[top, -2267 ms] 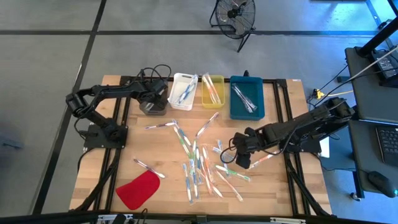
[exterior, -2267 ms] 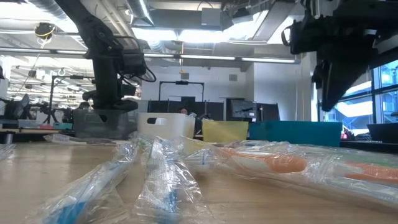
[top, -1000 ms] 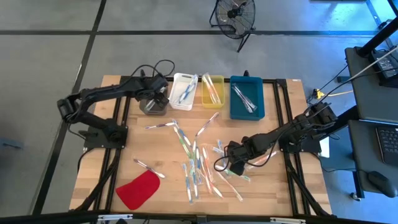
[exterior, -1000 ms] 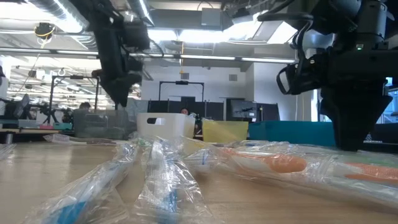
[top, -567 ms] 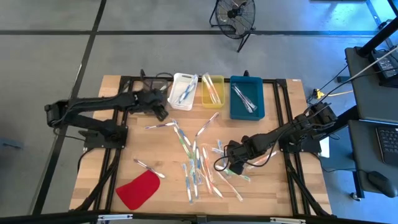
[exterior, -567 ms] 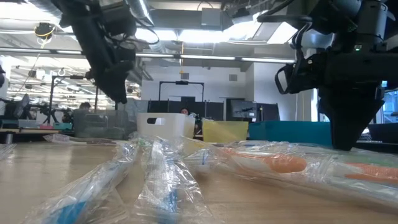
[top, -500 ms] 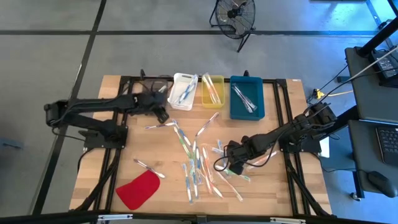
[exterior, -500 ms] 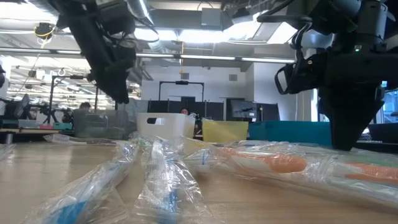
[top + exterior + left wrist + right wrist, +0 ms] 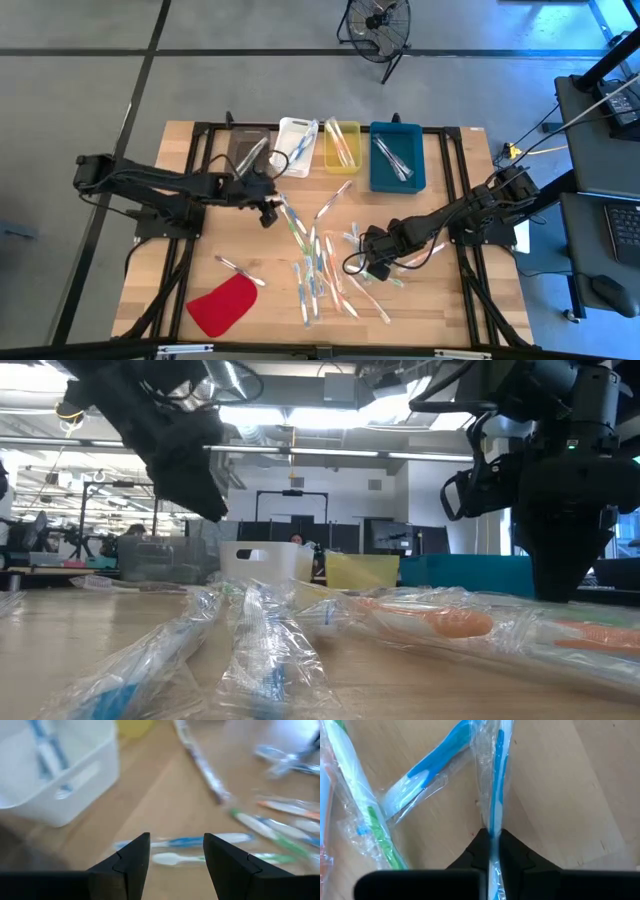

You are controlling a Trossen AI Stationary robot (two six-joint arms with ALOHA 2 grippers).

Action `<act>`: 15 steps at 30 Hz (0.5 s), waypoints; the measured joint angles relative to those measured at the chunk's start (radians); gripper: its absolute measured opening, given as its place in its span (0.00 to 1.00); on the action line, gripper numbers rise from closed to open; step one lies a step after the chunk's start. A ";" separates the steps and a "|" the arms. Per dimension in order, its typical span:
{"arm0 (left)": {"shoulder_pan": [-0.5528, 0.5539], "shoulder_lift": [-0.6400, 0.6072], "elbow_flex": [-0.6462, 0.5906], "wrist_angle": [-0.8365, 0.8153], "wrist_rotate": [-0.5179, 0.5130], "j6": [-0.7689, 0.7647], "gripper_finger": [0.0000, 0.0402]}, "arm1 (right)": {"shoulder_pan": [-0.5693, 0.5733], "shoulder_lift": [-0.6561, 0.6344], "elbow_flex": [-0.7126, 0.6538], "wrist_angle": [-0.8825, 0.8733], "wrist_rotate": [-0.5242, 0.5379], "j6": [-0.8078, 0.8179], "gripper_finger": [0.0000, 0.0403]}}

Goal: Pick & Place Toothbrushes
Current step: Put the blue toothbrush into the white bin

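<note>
The right gripper is down on the table in the scattered pile, its fingers pinched together on a blue wrapped toothbrush, which runs straight out ahead of the fingertips; a second blue toothbrush and a green toothbrush lie just beside it to one side, the first crossing near the held one. In the high view this gripper sits at the near-right side of the pile. The left gripper has its fingers apart and holds nothing; it hangs over two toothbrushes lying side by side on the table, a blue-and-white one and a pale green-tipped one, showing between and just ahead of its fingers, with the white bin beyond and off to one side. Judged by what lies where, the task is early to middling: the white bin, the yellow bin and the blue bin at the far edge each hold only a few toothbrushes, while most of them, well over a dozen, are spread across the middle of the table. A flat red piece lies apart at the near-left corner. Both arms look set on a pick, with lifting and carrying to the bins left to do.
</note>
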 joint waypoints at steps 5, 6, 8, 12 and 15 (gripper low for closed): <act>-0.074 0.020 0.000 0.068 -0.004 0.082 0.45 | 0.000 -0.009 -0.001 -0.008 -0.001 -0.025 0.05; -0.085 0.027 0.000 0.089 -0.005 0.098 0.45 | 0.000 -0.016 -0.002 -0.013 -0.001 -0.028 0.05; -0.104 0.045 0.000 0.114 -0.006 0.121 0.45 | 0.000 -0.031 -0.006 -0.038 -0.004 -0.036 0.07; -0.126 0.096 0.000 0.191 -0.007 0.143 0.45 | 0.001 -0.082 -0.006 -0.054 0.018 -0.055 0.06; -0.129 0.146 0.000 0.264 -0.007 0.159 0.45 | 0.001 -0.117 -0.006 -0.073 0.043 -0.078 0.05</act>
